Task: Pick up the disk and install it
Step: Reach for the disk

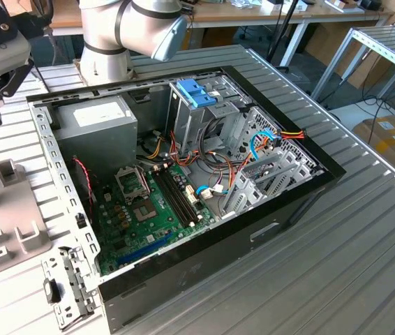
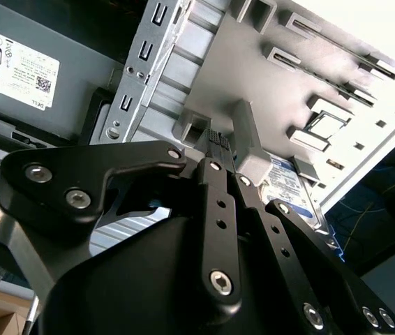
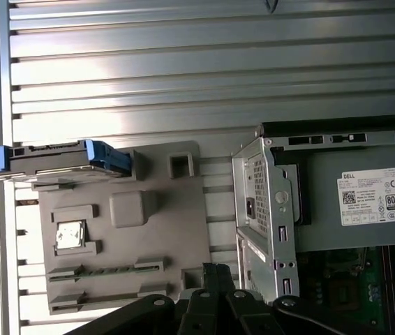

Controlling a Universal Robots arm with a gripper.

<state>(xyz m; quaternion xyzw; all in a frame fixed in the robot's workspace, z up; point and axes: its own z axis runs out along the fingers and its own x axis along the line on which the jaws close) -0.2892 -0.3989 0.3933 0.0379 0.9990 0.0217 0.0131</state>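
Above the grey holder [image 3: 173,230] on the desk [image 3: 183,70], the gripper [image 2: 217,139] hangs pinched closed and empty. The disk [image 3: 65,157] stands on edge in a slot at the holder's end, apart from the gripper and outside the open computer case [image 1: 288,202]. Step looks like the approach to pick; a grasp calls for spreading the jaws and lining up over the disk.

Exterior view is unevenly lit, brighter on the left. The ribbed table [image 1: 365,237] picks up a soft sheen near its far right corner, while the inside of the computer case [image 1: 107,164] sits in shade. In the second wrist view the grey fixture plate [image 2: 253,70] blows out to white along one side, and the gripper [image 2: 218,143] goes near-black. First wrist view has bright glare bands on the table slats.
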